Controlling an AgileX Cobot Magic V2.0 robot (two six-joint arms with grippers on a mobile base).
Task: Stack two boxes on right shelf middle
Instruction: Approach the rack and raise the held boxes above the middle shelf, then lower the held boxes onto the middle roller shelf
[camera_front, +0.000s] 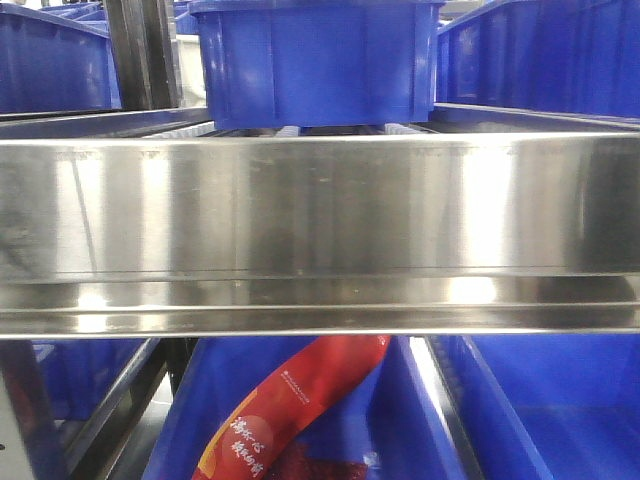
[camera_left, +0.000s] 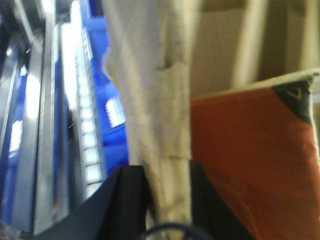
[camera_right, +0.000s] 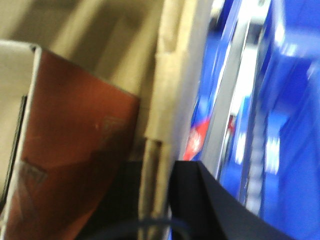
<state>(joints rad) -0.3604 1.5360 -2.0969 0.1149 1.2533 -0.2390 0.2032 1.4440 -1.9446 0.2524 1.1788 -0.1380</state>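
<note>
In the left wrist view a box wall (camera_left: 150, 75) of pale brown cardboard runs up the middle. My left gripper (camera_left: 167, 172) is shut on this wall, one black finger (camera_left: 130, 195) outside and one inside. The right wrist view shows the opposite cardboard wall (camera_right: 170, 75) of the box, and my right gripper (camera_right: 155, 167) is shut on its edge. The shelf (camera_front: 320, 210), a broad shiny steel lip, fills the front view. No box and no gripper show in that view. Both wrist views are blurred.
An orange-red flat package (camera_left: 250, 160) lies inside the box. A blue bin (camera_front: 320, 60) stands on the level above the lip. Below it a blue bin (camera_front: 540, 410) holds a red packet (camera_front: 290, 410). Steel rails (camera_left: 45, 125) run beside the box.
</note>
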